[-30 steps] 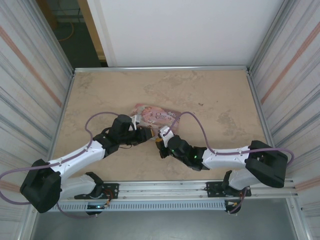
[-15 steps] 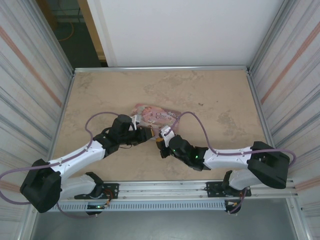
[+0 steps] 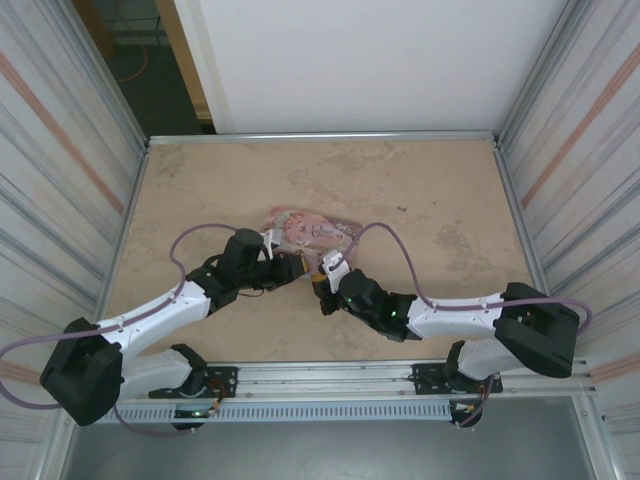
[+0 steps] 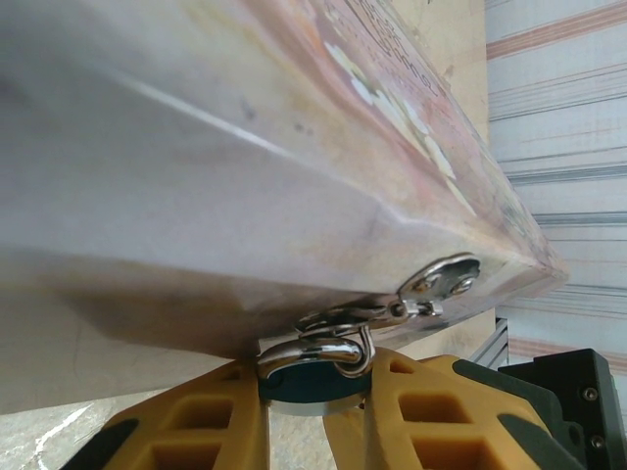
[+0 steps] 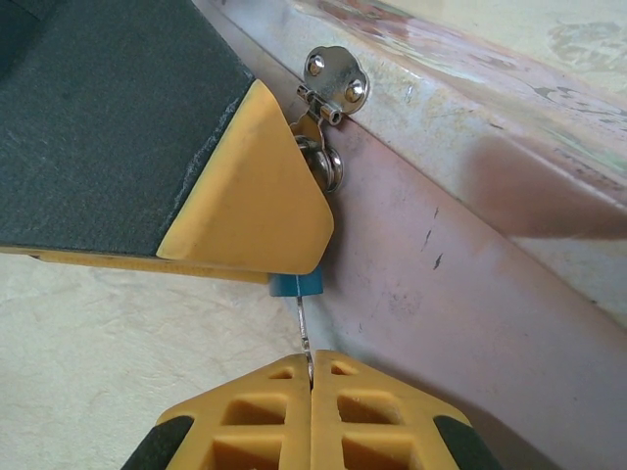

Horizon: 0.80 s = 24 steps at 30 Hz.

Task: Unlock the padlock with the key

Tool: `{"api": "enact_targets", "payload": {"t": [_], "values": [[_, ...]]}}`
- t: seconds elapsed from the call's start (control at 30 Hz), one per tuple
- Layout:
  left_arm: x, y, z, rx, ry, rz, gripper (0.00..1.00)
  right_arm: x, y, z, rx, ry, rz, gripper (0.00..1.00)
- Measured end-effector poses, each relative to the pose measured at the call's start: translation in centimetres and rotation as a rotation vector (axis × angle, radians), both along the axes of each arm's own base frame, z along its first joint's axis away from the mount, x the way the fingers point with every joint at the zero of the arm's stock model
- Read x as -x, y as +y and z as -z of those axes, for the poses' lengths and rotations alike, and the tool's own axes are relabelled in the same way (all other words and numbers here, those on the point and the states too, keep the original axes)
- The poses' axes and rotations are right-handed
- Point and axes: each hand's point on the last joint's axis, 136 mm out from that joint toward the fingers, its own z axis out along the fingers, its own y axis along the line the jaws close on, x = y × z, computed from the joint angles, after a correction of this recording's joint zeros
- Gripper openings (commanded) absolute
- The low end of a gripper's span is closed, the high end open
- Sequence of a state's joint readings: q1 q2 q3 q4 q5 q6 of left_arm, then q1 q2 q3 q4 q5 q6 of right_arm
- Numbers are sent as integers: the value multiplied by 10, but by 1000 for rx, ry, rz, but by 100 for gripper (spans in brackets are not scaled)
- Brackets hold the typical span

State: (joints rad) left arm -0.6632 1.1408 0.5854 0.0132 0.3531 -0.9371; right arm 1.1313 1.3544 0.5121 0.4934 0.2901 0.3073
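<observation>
The small dark blue-teal padlock (image 4: 315, 383) hangs by its shiny shackle from the hasp (image 4: 438, 278) on the front of the pink tin (image 3: 312, 229). My left gripper (image 4: 312, 411) is shut on the padlock's body, yellow fingers (image 4: 196, 421) on either side. In the right wrist view the padlock's blue underside (image 5: 296, 285) peeks out below the left gripper's yellow finger (image 5: 257, 196). A thin metal key (image 5: 304, 328) runs from it down into my right gripper (image 5: 311, 370), which is shut on the key. Both grippers meet at the tin's front (image 3: 310, 275).
The pink illustrated tin lies mid-table on the beige marbled tabletop (image 3: 430, 190). Metal rails (image 3: 320, 136) edge the table, with corrugated walls left and right. Purple cables (image 3: 395, 250) loop over both arms.
</observation>
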Motion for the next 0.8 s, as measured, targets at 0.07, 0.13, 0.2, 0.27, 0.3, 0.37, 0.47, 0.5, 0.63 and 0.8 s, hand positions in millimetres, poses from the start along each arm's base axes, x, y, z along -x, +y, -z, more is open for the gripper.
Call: {"api": "enact_targets", "payload": {"t": [0.07,0.13,0.2,0.27,0.3,0.37,0.47,0.5,0.63,0.8], "values": [[-1,0,0,-1,0,-5,25,-1,0,0,-4,2,2,0],[-1,1,0,-1,-2,-9,25,-2,1,0,-8,2,1,0],[-3,1,0,-4,-5,-14,25,-3,1,1,-10,4,2,0],[-3,1,1,-7,-6,-18,25,-4,2,3,-12,5,0,0],[-4,2,1,-9,-6,-21,25,-5,3,3,-13,6,0,0],[-4,2,2,-10,-6,-23,25,-6,4,5,-14,5,-1,0],[-5,2,2,-13,-6,-27,25,-8,5,6,-12,5,-1,0],[-5,2,2,-13,-7,-28,25,-9,5,6,-15,6,-3,0],[-9,3,2,-14,-16,-41,25,-14,6,5,-28,14,-10,0],[-11,2,0,-8,-24,-47,25,-16,7,3,-45,25,-27,0]]}}
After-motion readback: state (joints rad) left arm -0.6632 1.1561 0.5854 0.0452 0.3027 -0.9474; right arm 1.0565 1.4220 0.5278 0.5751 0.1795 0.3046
